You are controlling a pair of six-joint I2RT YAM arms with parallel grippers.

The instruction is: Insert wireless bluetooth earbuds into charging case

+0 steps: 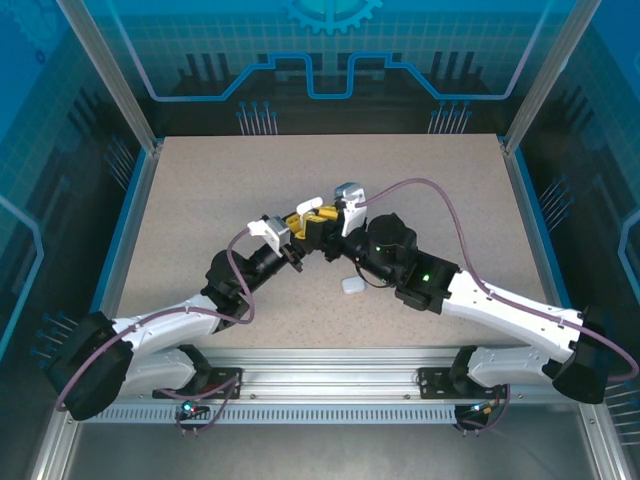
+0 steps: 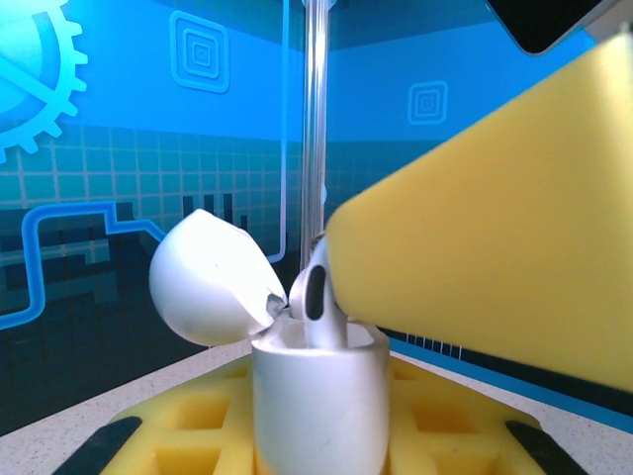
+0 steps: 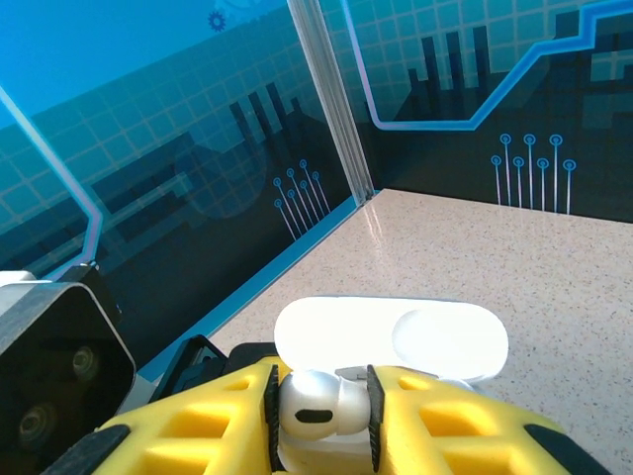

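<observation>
My left gripper [image 2: 316, 440] is shut on a white charging case [image 2: 316, 406], held upright between its yellow fingers. The case's lid [image 2: 208, 282] hangs open to the left. A white earbud [image 2: 318, 302] stands stem-down in the case's opening, its head above the rim. In the right wrist view my right gripper [image 3: 318, 416] is opening around that earbud [image 3: 315, 404], its black pads against both sides of the head, with the open lid [image 3: 396, 336] just behind. Seen from above, the left gripper [image 1: 298, 230] and right gripper [image 1: 324, 226] meet at mid-table.
A small white thing [image 1: 352, 285] lies on the speckled table [image 1: 200, 200] just in front of the right arm's wrist. Blue transparent walls with metal posts [image 1: 110, 80] ring the table. The left arm's camera housing [image 3: 49, 371] sits close to the right gripper.
</observation>
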